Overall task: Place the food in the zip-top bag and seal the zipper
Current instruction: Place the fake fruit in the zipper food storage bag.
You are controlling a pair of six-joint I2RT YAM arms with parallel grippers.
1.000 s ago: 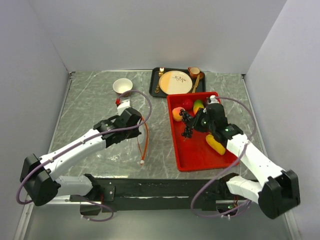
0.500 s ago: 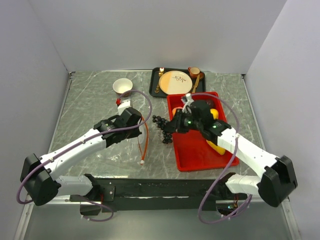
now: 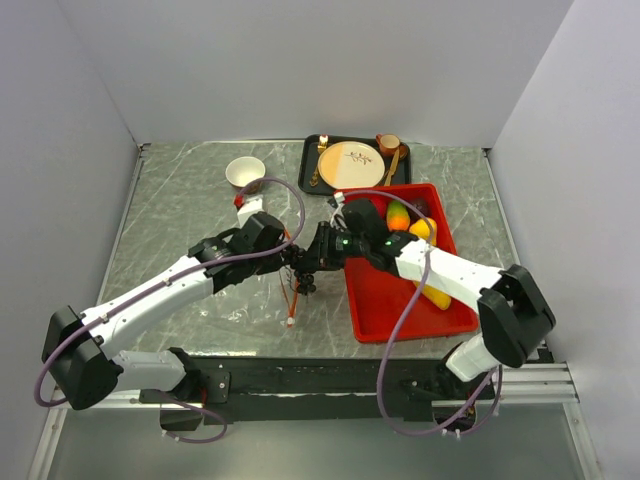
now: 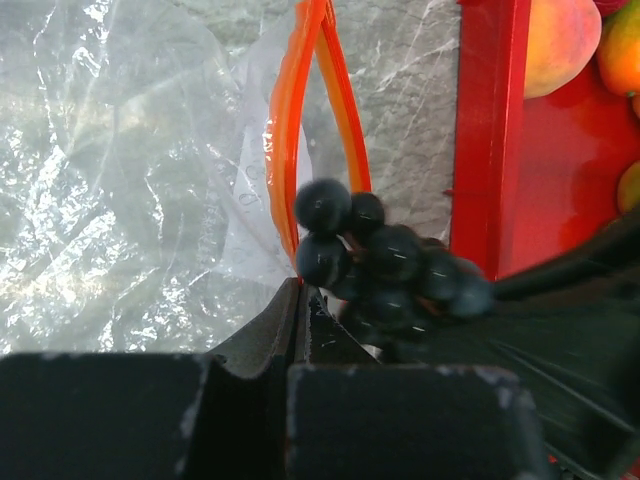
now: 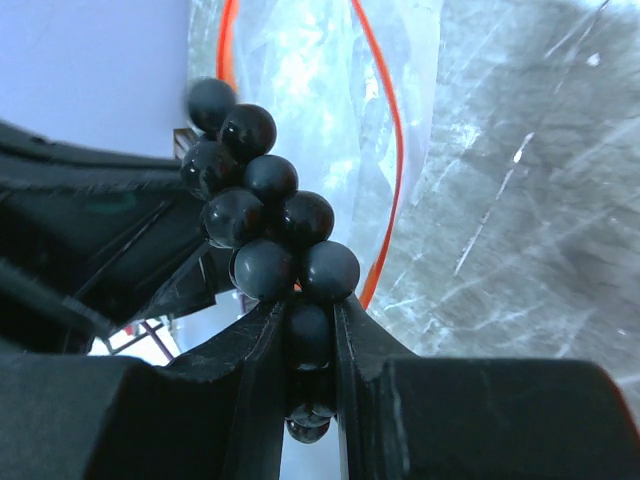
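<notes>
The right jaws pinch the grapes (image 5: 265, 230), and the berries stick out past the fingertips. The bunch hangs over the bench (image 3: 180, 220) just left of the red tray (image 4: 490, 140), right at the mouth of the bag (image 4: 130, 200). I cannot tell whether any berry is past the lip. The left jaws are pressed together on the bag's lip, where the zipper (image 4: 285, 130) runs down to them. The two orange strips stand apart in a narrow loop. The clear bag spreads leftward over the bench. In the tray lie a peach (image 4: 560, 40), a mango (image 3: 398, 213) and a yellow piece (image 3: 435, 293). Beyond the tray's far end sits a plate (image 3: 352, 163), and a cup (image 3: 244, 172) stands to its right.
</notes>
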